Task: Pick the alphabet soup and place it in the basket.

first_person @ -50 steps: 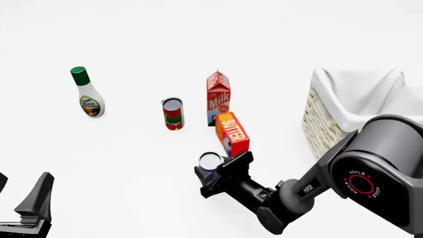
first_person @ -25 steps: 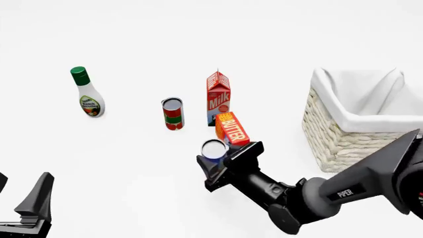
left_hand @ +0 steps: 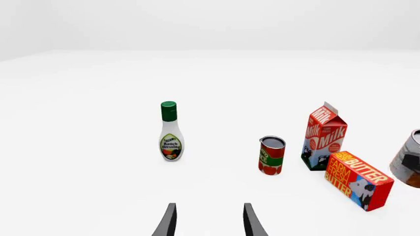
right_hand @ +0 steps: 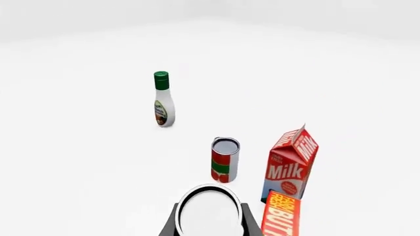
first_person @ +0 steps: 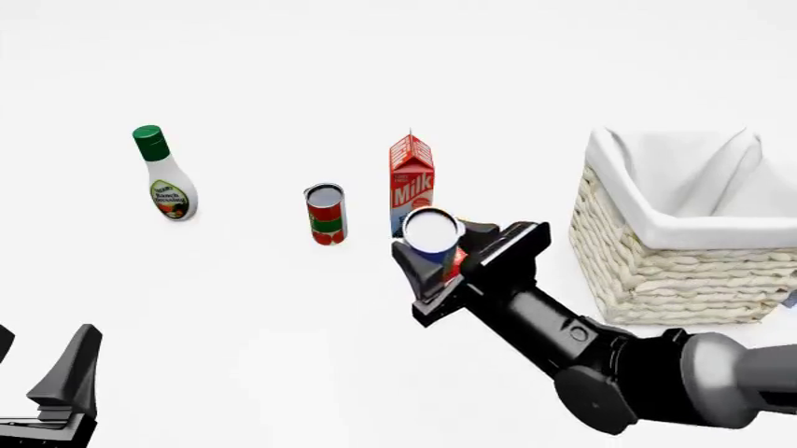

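While the right arm's black tool clamps its two fingers against the sides of the small cylindrical alphabet soup can with the silver-white top, the can hangs above the white counter, its lid facing up toward the front camera. From that view the lifted can sits in front of the lower part of the tall red-and-white milk carton and hides most of the orange-red butter box, of which only a sliver shows beside the fingers. Well to the right stands the large square basket of cream-white wicker with a white cloth lining folded over its rim, apart from the can and the tool.

Left of the milk carton stands the red-and-green labelled can, upright, and farther left the white dressing bottle with a green cap, also upright. From the right wrist camera the can's round top fills the gap between the fingers, with the butter box just beside it.

At the near left corner, the left arm's tool rests low, its two dark fingers spread apart with nothing between them; its wrist camera catches the can's silver side at the frame's edge.
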Motion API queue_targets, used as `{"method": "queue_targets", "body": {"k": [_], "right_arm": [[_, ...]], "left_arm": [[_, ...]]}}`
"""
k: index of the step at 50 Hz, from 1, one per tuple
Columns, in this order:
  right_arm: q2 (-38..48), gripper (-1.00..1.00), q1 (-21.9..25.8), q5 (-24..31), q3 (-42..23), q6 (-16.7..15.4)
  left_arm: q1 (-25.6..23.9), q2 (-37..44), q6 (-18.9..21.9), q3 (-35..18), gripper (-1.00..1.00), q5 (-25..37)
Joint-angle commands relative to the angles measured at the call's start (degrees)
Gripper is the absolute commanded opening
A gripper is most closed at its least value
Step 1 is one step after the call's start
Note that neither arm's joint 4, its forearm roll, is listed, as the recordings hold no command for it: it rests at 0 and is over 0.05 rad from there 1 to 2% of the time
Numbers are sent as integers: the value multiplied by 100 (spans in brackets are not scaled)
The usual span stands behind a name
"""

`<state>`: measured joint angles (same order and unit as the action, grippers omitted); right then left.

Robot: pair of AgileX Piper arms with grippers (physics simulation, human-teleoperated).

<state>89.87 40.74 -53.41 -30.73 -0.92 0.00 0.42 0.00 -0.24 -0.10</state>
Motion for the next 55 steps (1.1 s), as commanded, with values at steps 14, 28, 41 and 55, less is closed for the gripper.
{"method": "queue_targets", "body": {"k": [14, 28, 41, 55], "right_arm": [[-1877, -100, -715, 1057, -217, -407], [-2357, -100, -1220, 1422, -360, -509], [-2661, -100, -1733, 1633, -376, -557], [-3041, -100, -2320, 1863, -328, -576]], "left_arm": [[0, 0, 0, 0, 100, 0], [0, 0, 0, 0, 100, 0], [0, 0, 0, 0, 100, 0], [0, 0, 0, 0, 100, 0]]}}
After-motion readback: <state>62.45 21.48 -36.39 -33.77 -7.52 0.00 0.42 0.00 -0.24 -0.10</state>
